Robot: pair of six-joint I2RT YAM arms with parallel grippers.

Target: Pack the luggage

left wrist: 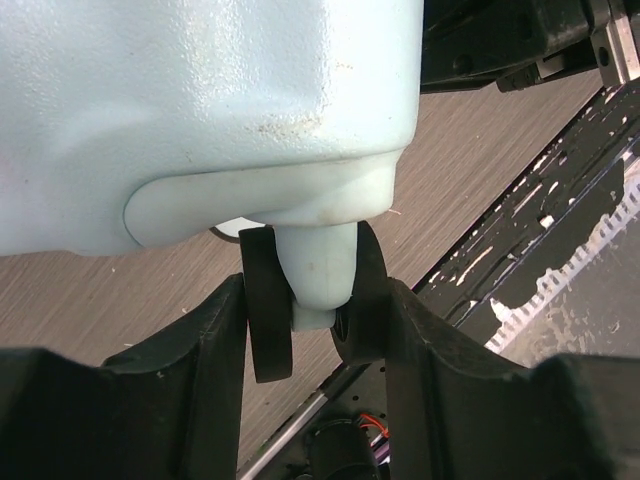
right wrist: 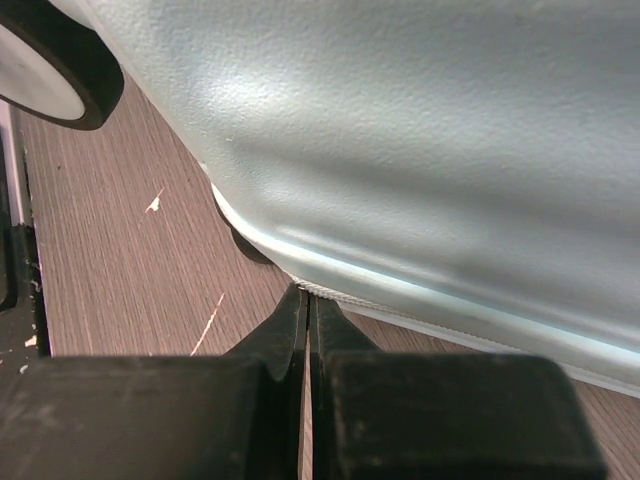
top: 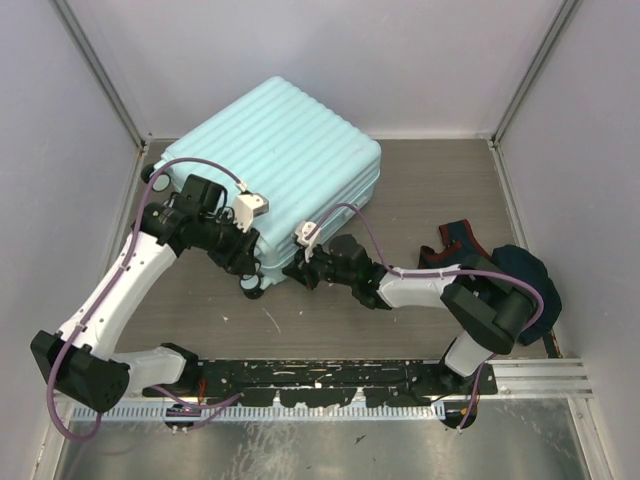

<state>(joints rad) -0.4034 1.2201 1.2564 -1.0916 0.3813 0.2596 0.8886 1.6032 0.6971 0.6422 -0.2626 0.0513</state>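
Luggage (top: pixel 275 150) closed, flat on the desk (top: pixel 430 190) in the upper centre-left of the overhead view, ribbed mint shell up, set askew, wheeled end toward the bottom of the frame.

From the lower-left base, left arm folded up along the left wall, forearm angled right and down to the case's near-left corner. At that corner, left hand (left wrist: pixel 315 300) clamped on a dark twin wheel (left wrist: pixel 265 320), fingers (left wrist: pixel 200 360) pressed against the outer face of each disc, pale caster stem between them.

From the lower-right base, right arm doubled back at the elbow, forearm stretched left, low over the desk. At its end, right hand (right wrist: pixel 308 300) closed to a hairline slit, tips against the pale seam under the shell's near edge; whether anything is pinched there, impossible to tell.

Second wheel (right wrist: pixel 45 70) in the upper left of the right wrist view. Dark clothing (top: pixel 525 265) heaped at the right of the overhead view, apart from the case.
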